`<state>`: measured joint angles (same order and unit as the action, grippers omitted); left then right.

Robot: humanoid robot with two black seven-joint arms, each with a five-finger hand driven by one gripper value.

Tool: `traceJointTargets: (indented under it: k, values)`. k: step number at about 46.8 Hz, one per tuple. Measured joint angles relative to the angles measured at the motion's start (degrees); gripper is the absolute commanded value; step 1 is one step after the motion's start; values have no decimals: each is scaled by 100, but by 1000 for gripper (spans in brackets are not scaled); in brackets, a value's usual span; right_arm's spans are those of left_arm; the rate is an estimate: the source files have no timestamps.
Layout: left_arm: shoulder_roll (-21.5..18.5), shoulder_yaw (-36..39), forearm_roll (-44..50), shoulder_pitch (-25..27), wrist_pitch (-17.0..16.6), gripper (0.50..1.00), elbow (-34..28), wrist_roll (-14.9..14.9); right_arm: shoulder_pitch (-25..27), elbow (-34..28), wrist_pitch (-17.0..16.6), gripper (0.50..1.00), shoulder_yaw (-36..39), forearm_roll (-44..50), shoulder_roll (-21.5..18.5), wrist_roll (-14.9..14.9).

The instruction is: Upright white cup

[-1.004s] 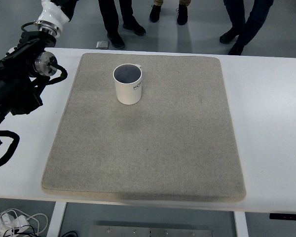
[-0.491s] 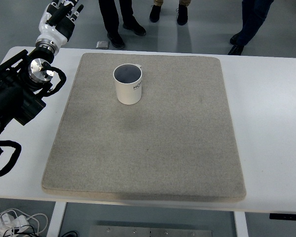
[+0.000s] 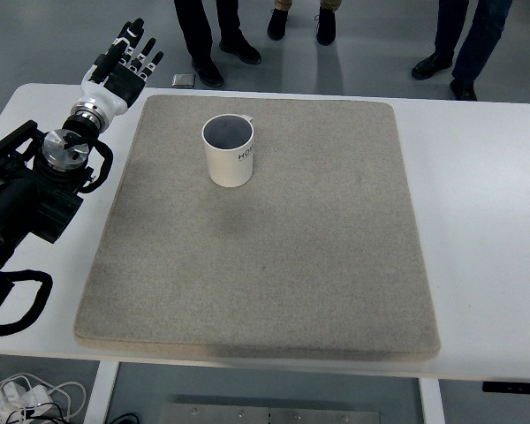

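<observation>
Currently listed: white cup (image 3: 229,152), set upright, mouth up, on the far-left part of a grey mat (image 3: 265,238) laid over the white tabletop (image 3: 486,230). Left hand (image 3: 119,71) is held over the tabletop's far-left corner, well apart from the cup, fingers (image 3: 134,35) extended, slightly spread, nothing gripped. Legs and shoes of persons (image 3: 212,40) are seen beyond the far edge.

White cup (image 3: 229,152) upright on mat (image 3: 274,265); left hand (image 3: 122,66) empty.

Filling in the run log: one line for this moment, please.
white cup: upright on grey mat | left hand: open, off mat's far-left corner, clear of cup | right hand: not in view
</observation>
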<state>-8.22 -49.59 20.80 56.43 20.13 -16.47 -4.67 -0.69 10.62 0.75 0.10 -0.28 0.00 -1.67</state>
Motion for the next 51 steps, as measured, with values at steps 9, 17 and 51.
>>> traceJointTargets:
  k: [9,17,51]
  values:
    - [154,-68,411,-137,473,994,143,-25,-1,1,-10,952,16,0,0,2]
    - [282,-107,783,-148,787,994,329,-83,-3,1,-20,952,24,0,0,5]
    - [295,-429,891,215,518,994,411,-114,-16,44,-83,952,25,1,0,0]
